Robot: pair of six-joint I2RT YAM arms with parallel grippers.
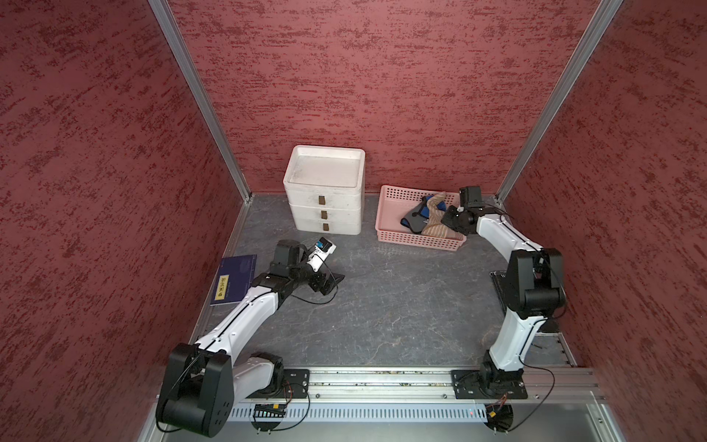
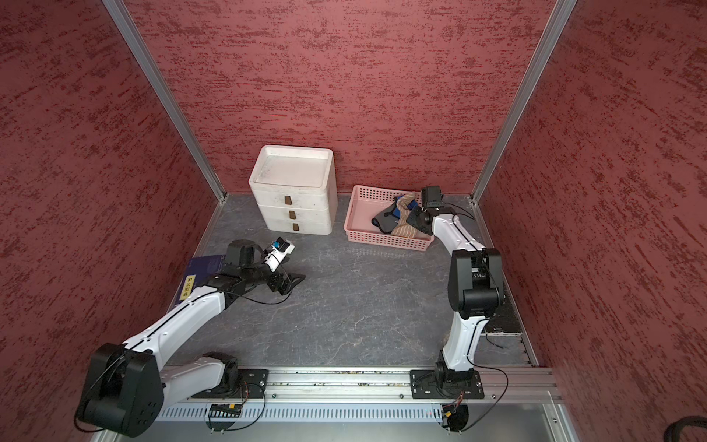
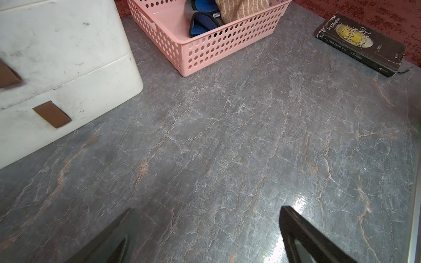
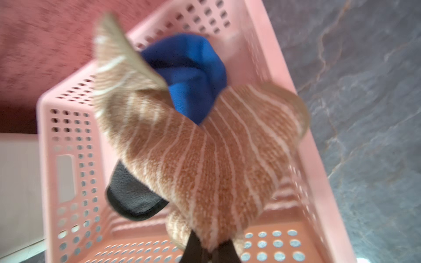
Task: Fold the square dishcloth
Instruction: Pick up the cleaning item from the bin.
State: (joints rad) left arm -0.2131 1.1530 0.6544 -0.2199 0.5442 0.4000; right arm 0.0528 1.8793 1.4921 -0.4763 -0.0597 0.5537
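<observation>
Pinching a fold of the orange white-striped terry dishcloth (image 4: 205,164), the right gripper (image 4: 209,250) sits with jaws pressed together inside the pink perforated plastic basket (image 1: 417,241) at about 1 o'clock on the grey marbled table (image 1: 401,306). The cloth lies bunched, just toward 9 o'clock from that gripper; the left gripper (image 3: 206,208) hangs spread and empty near 9 o'clock, well apart.

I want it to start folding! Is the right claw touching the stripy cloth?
Touching. The right wrist view shows the right gripper shut on the striped cloth over the basket.
</observation>
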